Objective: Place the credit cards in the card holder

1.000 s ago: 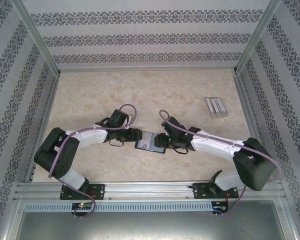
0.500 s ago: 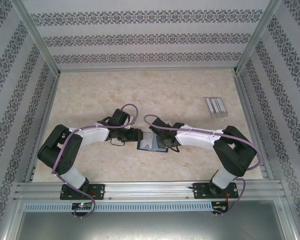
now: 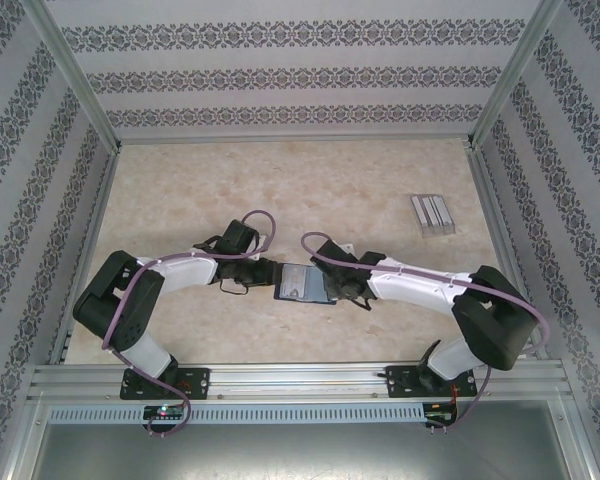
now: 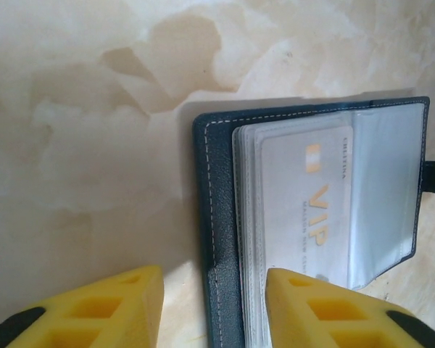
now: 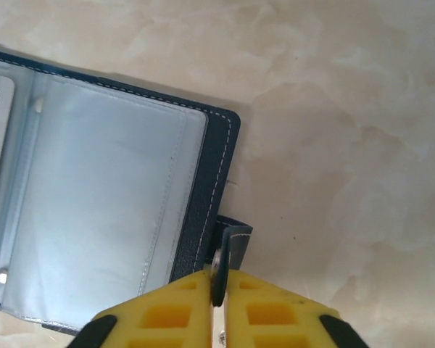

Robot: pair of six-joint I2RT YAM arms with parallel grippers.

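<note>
Where the two arms are bolted to the aluminium rail (image 3: 300, 380) at the near edge, both reach forward and inward over the marbled table (image 3: 280, 190) so that their tips meet at its middle. Between those tips lies the card holder (image 3: 302, 283), flat and opened like a book, roughly halfway between the two bases. The left gripper (image 3: 270, 272) sits at its left edge and the right gripper (image 3: 338, 287) at its right edge. Seen from the left wrist, the left gripper (image 4: 214, 304) has its yellow fingers (image 4: 116, 304) spread well apart. One finger is over bare table and the other over the clear sleeves (image 4: 377, 188), with the stitched navy edge of the card holder (image 4: 216, 217) between them, and nothing is pinched. A pale card (image 4: 304, 210) lettered "VIP" lies tucked inside one sleeve. From the right wrist, the right gripper (image 5: 217, 290) is closed tight on the clasp tab (image 5: 232, 243), which sticks out from the navy border of the card holder (image 5: 210, 181). The tab stands on edge between the two yellow pads. Farther back and well to the right, a clear slotted rack (image 3: 432, 214) rests apart from everything else. Beyond it rises the patterned back wall (image 3: 300, 75).
</note>
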